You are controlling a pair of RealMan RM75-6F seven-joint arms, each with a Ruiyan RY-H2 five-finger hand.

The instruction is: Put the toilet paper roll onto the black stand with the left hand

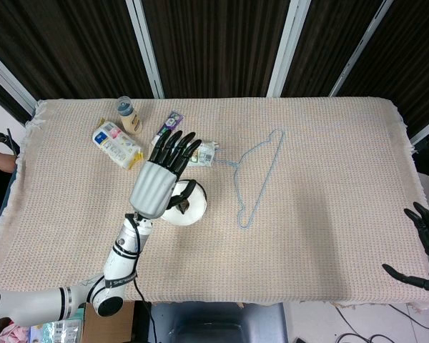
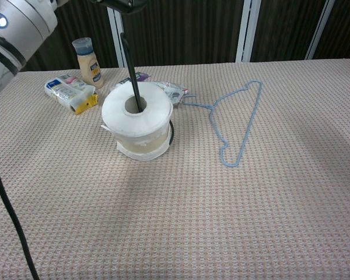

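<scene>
The white toilet paper roll [image 2: 137, 119] sits at the bottom of the black stand [image 2: 130, 64], whose rod passes up through its core. In the head view the roll [image 1: 189, 209] shows partly under my left hand [image 1: 163, 177], which hovers above it with fingers spread and nothing in them. Only the hand's dark underside shows at the top edge of the chest view. My right hand [image 1: 427, 246] hovers by the table's near right corner, fingers apart and empty.
A blue wire hanger [image 1: 256, 179] lies right of the stand. Behind it lie a crumpled pouch [image 2: 170, 90], a yellow-and-white packet [image 1: 116, 143] and a small bottle [image 1: 129, 114]. The cloth's edge runs along the front.
</scene>
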